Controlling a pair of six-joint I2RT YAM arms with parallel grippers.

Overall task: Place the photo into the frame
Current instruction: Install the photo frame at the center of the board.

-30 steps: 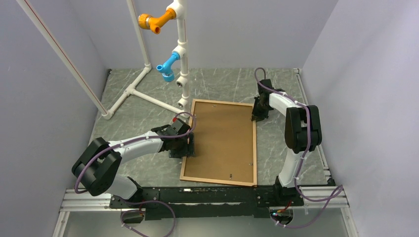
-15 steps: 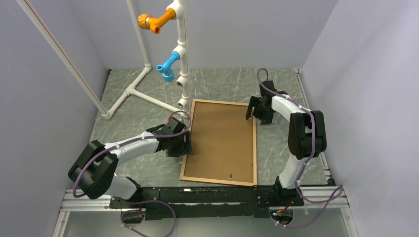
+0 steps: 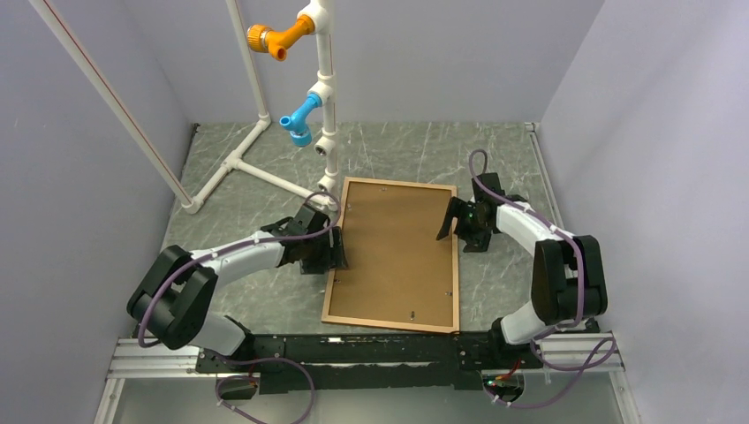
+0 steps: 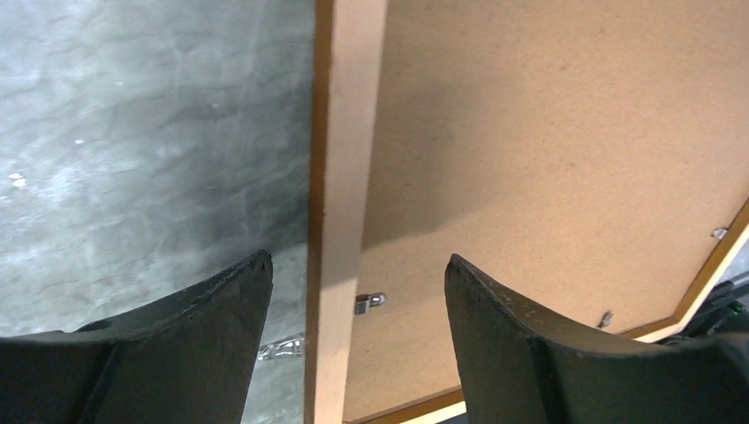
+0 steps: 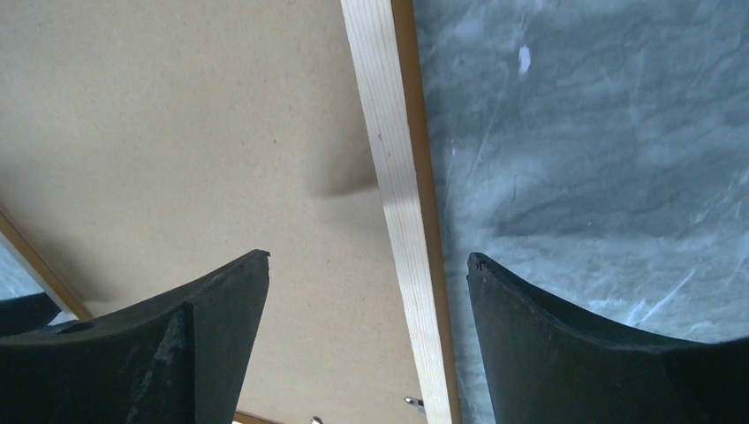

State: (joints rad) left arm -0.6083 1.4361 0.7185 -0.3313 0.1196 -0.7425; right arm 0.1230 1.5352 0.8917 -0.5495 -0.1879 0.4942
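The frame [image 3: 389, 324] lies face down in the middle of the table, its light wooden rails around a brown hardboard backing sheet [image 3: 397, 256]. The photo is hidden. My left gripper [image 3: 329, 254] stands open astride the frame's left rail [image 4: 349, 177], one finger over the table and the other over the backing sheet [image 4: 548, 159]. My right gripper [image 3: 459, 231] is open too, straddling the right rail [image 5: 393, 177] a little beyond the middle, with the backing sheet [image 5: 194, 132] under its left finger. Neither gripper holds anything.
A white pipe stand [image 3: 325, 106] with an orange fitting [image 3: 274, 39] and a blue fitting [image 3: 300, 117] rises at the back left, its foot close to the frame's far left corner. Small metal clips [image 4: 371, 302] sit along the frame's inner edge. Walls enclose the table.
My right gripper has opened and drawn back toward the near side along the right rail. The left gripper has slid a little farther up the left rail, still open.
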